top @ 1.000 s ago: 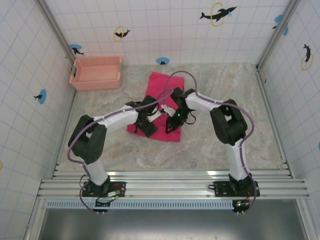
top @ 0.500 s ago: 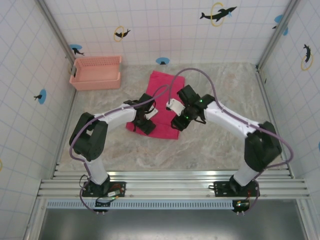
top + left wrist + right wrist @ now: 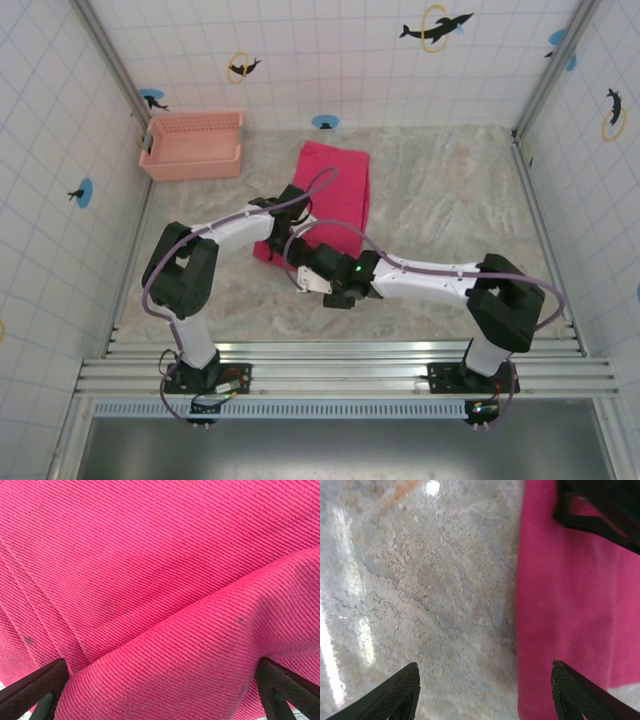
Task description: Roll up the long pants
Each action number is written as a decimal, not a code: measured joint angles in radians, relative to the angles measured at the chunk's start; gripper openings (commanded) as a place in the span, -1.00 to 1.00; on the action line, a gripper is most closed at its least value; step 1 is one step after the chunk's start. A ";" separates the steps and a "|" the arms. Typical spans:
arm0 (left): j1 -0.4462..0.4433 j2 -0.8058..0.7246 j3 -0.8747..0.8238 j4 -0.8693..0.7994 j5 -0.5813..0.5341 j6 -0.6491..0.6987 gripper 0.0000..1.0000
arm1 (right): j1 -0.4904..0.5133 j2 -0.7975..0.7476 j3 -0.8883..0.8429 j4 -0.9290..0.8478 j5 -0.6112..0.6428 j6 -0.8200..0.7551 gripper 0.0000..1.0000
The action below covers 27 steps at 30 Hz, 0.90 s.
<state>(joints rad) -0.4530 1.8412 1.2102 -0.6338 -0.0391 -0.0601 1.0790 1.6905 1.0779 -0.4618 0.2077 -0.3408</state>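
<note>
Marbled table (image 3: 450,200) inside a tiled booth, slotted basket (image 3: 192,143) at its far left corner (no part of this job). Long pants (image 3: 335,180) laid as one strip from the far edge toward the middle, mostly flat, with only the near end humped, so rolling looks barely begun. Left gripper (image 3: 160,700) spread wide astride that hump, pinching nothing. Right gripper (image 3: 485,700) spread too, empty, over bare table beside the cloth's edge. Against a second ago: right gripper gone from above the cloth to its near end, elbow flung out right.
</note>
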 measured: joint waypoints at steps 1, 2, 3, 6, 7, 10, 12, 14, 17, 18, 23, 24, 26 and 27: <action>0.002 0.005 0.006 -0.005 0.001 0.000 0.95 | 0.003 0.021 0.000 0.013 0.013 -0.009 0.36; 0.002 0.008 0.011 -0.008 0.002 0.001 0.95 | 0.005 0.047 0.000 0.027 0.029 -0.019 0.35; 0.002 0.009 0.012 -0.008 0.004 0.003 0.95 | 0.010 0.072 0.000 0.042 0.048 -0.031 0.35; 0.004 0.009 0.012 -0.009 0.008 0.004 0.95 | 0.023 0.133 0.008 0.092 0.111 -0.070 0.27; 0.006 0.009 0.012 -0.009 0.010 0.005 0.95 | 0.029 0.144 0.013 0.117 0.131 -0.079 0.24; 0.010 0.013 0.018 -0.016 0.017 0.008 0.95 | 0.045 0.201 0.040 0.188 0.227 -0.118 0.16; 0.011 0.016 0.023 -0.022 0.019 0.011 0.95 | 0.048 0.236 0.051 0.253 0.283 -0.146 0.04; 0.015 0.018 0.025 -0.024 0.024 0.013 0.95 | 0.048 0.262 0.053 0.304 0.333 -0.169 -0.13; 0.018 0.018 0.027 -0.027 0.028 0.019 0.95 | 0.050 0.298 0.057 0.355 0.393 -0.193 -0.30; 0.018 0.018 0.027 -0.027 0.027 0.021 0.95 | 0.050 0.306 0.060 0.362 0.405 -0.200 -0.38; 0.031 0.018 0.029 -0.030 0.031 0.034 0.95 | 0.054 0.334 0.084 0.341 0.427 -0.209 -0.68; 0.034 0.018 0.029 -0.033 0.034 0.035 0.95 | 0.054 0.334 0.084 0.336 0.421 -0.207 -0.73; 0.037 0.017 0.029 -0.035 0.039 0.037 0.95 | 0.053 0.332 0.085 0.333 0.415 -0.203 -0.77; 0.039 0.017 0.029 -0.037 0.042 0.038 0.95 | 0.050 0.329 0.085 0.328 0.406 -0.201 -0.80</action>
<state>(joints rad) -0.4145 1.8584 1.2392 -0.6712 0.0029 -0.0223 1.1294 2.0193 1.1625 -0.1337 0.6140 -0.5423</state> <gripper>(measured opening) 0.975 0.146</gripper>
